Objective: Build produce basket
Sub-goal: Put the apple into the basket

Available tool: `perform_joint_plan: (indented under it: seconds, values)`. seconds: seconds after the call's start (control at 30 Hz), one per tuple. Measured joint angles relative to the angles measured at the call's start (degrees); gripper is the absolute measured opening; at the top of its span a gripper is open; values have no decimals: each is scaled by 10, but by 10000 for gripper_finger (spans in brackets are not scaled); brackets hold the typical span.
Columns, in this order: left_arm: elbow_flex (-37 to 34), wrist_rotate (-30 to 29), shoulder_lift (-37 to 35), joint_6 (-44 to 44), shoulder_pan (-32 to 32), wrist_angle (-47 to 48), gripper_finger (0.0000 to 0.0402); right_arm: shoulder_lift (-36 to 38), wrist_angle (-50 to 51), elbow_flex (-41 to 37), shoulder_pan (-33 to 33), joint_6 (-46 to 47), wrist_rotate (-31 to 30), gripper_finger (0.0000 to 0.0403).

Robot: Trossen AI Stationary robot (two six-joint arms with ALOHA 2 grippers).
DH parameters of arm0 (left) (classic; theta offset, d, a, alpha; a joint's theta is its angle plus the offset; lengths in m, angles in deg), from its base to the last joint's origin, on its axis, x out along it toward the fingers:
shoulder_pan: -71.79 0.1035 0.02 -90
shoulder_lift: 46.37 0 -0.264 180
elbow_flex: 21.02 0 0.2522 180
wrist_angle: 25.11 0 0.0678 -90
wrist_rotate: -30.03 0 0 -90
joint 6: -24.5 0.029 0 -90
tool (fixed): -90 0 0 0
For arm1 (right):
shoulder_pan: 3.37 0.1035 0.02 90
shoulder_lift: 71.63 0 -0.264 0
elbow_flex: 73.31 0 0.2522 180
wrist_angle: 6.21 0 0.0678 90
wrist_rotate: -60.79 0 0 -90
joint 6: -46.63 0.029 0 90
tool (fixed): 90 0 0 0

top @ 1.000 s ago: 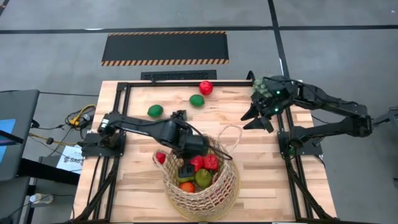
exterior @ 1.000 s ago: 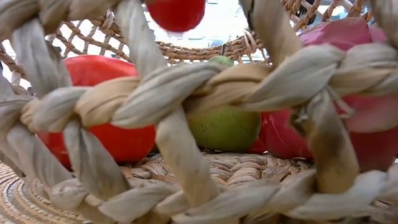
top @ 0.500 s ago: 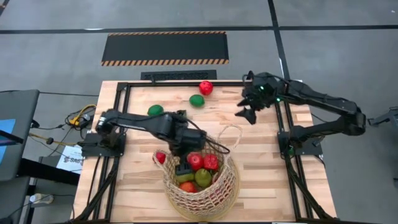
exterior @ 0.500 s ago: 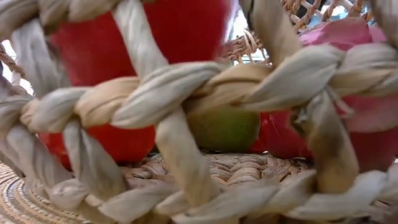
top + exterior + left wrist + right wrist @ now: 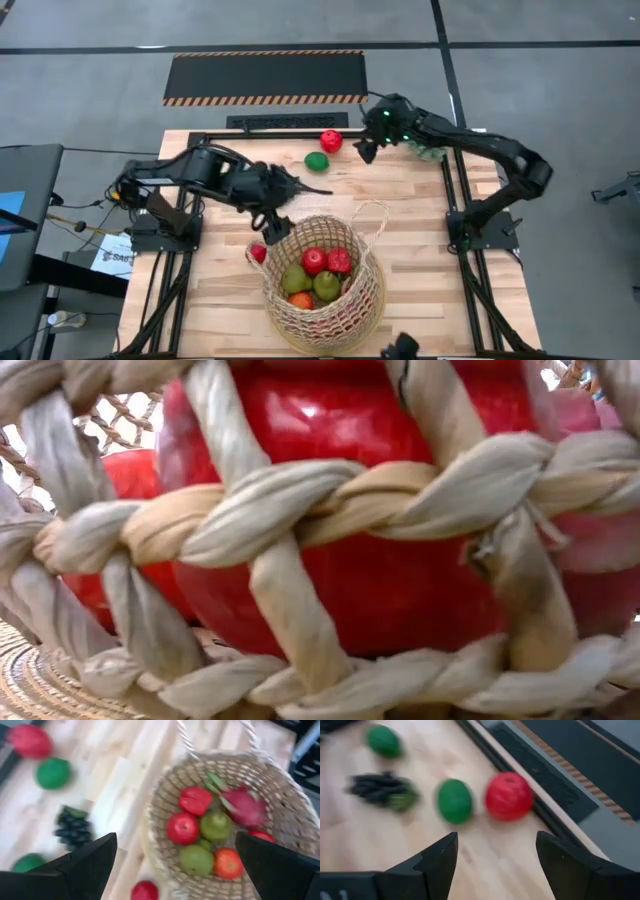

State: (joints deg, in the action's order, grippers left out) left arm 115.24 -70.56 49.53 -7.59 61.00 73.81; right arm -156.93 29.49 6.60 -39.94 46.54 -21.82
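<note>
You are looking at a pale wooden table point(image 5: 420, 250) with a black frame, standing on grey floor beside a hazard-striped dark mat point(image 5: 265, 77). No writing is reading clearly. The tan wicker basket point(image 5: 325, 315) is sitting at the near middle, holding red, green and pink produce point(image 5: 200, 827). The left gripper point(image 5: 300, 187) is hanging wide open and empty beside it. The right gripper point(image 5: 362, 152) is gaping empty near a red fruit point(image 5: 508, 796) and green fruit point(image 5: 454, 801).
</note>
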Motion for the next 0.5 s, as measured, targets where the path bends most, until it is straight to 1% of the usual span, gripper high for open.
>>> perform_joint_plan:
  seconds: [0.1,0.17,0.23,0.27,0.33,0.43,0.5]
  values:
    - [0,-26,-9,-5,0,17,389,-59,-19,9,-15,10,-7,286]
    - [0,-51,-11,-3,0,31,389,-97,10,36,-21,31,1,286]
    - [0,-76,-12,15,5,40,389,-125,57,74,-26,30,31,286]
    - [0,-78,-12,29,11,42,389,-136,78,96,-28,22,45,286]
    - [0,-77,-13,57,32,42,389,-149,116,142,-32,-4,55,286]
    - [0,-74,-20,104,77,25,389,-157,180,219,-36,-63,53,286]
    - [0,-55,-27,143,112,7,389,-158,226,271,-43,-104,47,286]
